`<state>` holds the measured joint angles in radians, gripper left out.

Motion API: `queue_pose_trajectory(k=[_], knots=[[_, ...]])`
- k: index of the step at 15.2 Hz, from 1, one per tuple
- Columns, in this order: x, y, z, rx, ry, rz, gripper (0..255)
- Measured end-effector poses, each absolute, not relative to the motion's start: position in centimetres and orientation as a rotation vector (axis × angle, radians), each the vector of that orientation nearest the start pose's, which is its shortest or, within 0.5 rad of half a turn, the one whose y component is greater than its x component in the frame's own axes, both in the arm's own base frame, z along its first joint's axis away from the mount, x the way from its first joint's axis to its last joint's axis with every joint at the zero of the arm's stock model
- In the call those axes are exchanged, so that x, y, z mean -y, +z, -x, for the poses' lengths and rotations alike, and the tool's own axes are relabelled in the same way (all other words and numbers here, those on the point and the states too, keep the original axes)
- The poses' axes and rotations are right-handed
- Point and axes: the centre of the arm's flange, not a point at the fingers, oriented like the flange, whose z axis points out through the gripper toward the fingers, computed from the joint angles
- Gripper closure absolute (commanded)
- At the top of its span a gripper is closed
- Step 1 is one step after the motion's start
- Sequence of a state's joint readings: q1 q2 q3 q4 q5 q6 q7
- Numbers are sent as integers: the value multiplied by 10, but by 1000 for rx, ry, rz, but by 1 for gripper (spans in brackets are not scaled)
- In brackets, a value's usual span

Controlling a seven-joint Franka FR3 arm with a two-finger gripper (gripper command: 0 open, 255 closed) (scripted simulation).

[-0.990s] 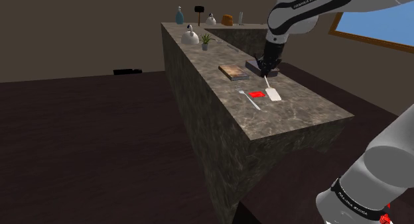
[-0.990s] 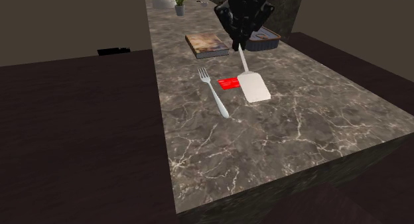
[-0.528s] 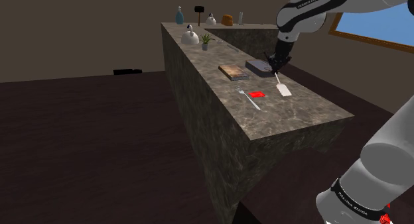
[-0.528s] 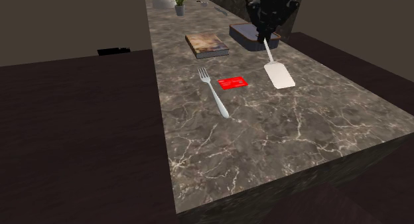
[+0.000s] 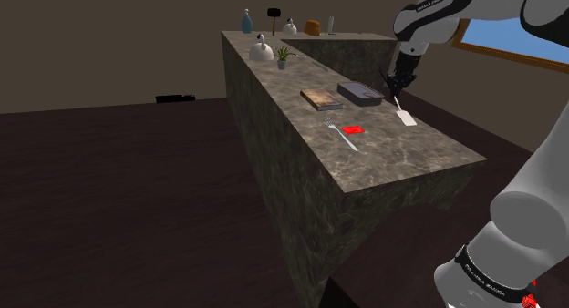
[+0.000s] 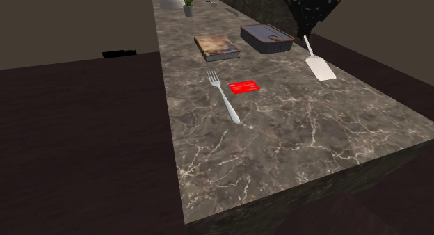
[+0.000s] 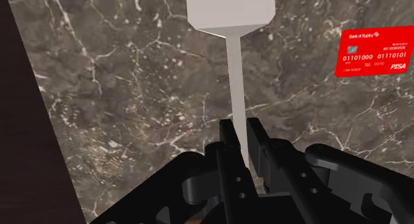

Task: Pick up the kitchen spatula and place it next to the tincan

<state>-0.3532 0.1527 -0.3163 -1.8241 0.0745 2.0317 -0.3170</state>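
Since half a second ago the gripper (image 6: pixel 305 34) has carried the spatula (image 6: pixel 320 62) across the counter (image 6: pixel 292 140), away from the red card (image 6: pixel 244 87) and toward the second exterior view's right, so the white blade now hangs over the strip of marble on the far side of the tincan (image 6: pixel 268 37) from the book-like slab (image 6: pixel 216 46). In the wrist view we see the two black fingers clamped on the thin handle near its end, with the blade pointing away from the hand. The spatula slopes, handle high and blade low, and we cannot tell whether the blade's tip touches the stone. The card lies off to one side of it, well apart. Beyond the blade, the low dark tincan sits near the handle, close but not touching. Farther along the counter stand a small potted plant (image 5: pixel 284 56) and a white kettle-like vessel (image 5: pixel 262 50). We judge the pick-up done and the carry nearly over. The next move, as we see it, calls for lowering the handle until the spatula lies flat beside the tincan, keeping the blade off the nearby counter edge, then parting the fingers and lifting clear.
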Motion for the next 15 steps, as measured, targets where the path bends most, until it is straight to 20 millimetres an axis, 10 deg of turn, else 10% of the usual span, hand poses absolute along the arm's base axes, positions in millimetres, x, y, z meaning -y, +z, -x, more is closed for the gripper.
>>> queue_pose_trajectory(k=[4, 15], knots=[[415, 459, -478, -592, -103, 3096, 255], [420, 402, -478, -590, -102, 3096, 255]])
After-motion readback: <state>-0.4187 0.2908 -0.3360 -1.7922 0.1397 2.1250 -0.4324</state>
